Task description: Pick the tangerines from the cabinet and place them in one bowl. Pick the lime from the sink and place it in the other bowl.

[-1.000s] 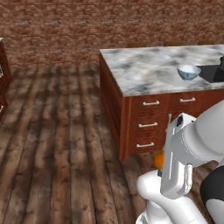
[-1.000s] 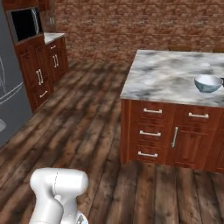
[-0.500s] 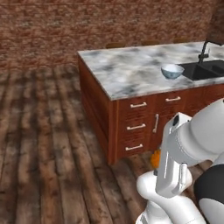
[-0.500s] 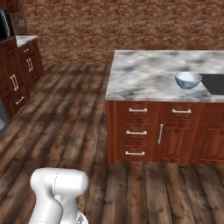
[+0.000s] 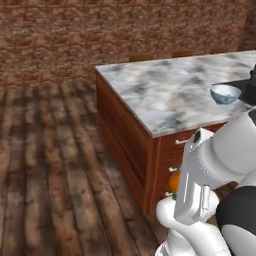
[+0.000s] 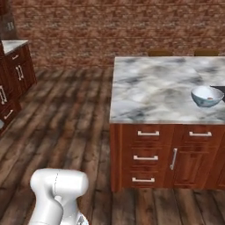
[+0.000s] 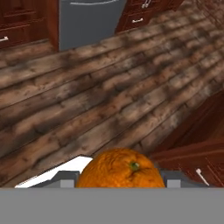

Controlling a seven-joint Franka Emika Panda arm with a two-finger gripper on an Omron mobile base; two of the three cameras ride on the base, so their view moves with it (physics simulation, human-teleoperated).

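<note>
hand [image 7: 119, 186] clenched around a tangerine [image 7: 120, 169], pale bowl [image 6: 207, 96] far off on island

The tangerine [image 7: 121, 169] is cut off below, and the arm hides most of it [image 5: 173, 183].

no readable text, labels, brands, nos. or signs anywhere in these views.
</note>
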